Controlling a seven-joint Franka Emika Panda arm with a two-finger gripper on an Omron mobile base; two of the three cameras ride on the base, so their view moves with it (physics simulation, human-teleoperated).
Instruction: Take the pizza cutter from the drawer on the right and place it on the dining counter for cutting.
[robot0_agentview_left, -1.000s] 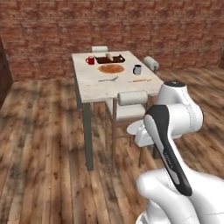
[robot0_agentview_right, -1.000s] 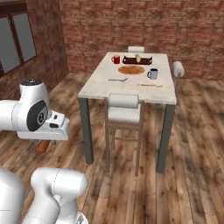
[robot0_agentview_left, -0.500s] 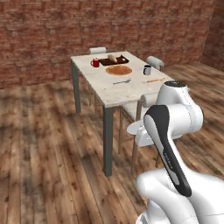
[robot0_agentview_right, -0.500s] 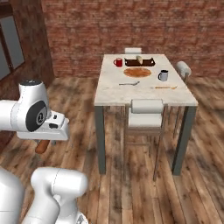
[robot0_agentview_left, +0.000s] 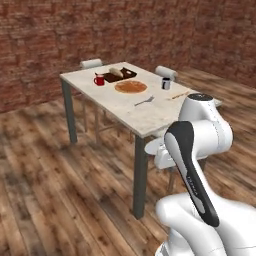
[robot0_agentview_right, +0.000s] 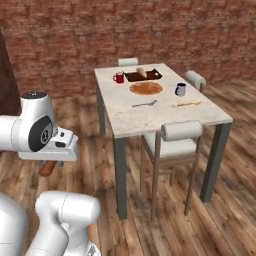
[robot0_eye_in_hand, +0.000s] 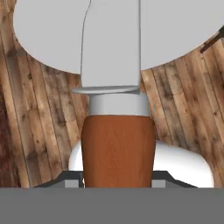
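Pizza cutter (robot0_eye_in_hand: 117, 148) in pincer (robot0_eye_in_hand: 117, 181) — smooth wood handle, silvery round blade

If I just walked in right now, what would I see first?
Probably the big white robot arm up front, its gripper shut on the pizza cutter, whose brown wooden handle fills the hand view. Behind it stands the dining counter against a brick wall, with a round pizza and a red mug near its far end.
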